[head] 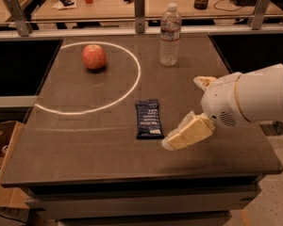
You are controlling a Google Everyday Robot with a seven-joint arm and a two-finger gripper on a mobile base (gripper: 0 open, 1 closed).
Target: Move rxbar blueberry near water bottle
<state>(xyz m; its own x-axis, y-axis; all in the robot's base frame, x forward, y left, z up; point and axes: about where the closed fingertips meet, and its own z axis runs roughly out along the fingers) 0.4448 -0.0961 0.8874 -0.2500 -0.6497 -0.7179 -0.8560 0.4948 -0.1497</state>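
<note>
The rxbar blueberry (148, 118), a dark navy bar with white lettering, lies flat near the middle of the dark table (85, 145). The water bottle (170, 35), clear and ribbed with a white cap, stands upright at the back of the table, well behind the bar. My gripper (181, 113) hangs just right of the bar, open and empty. One cream finger (186, 133) reaches down close to the bar's front right corner. The other finger (204, 82) is further back.
A red apple (94, 56) sits at the back left inside a white circle drawn on the table. A rail with metal posts (140, 6) runs behind the table. A cardboard box (2, 173) stands on the floor to the left.
</note>
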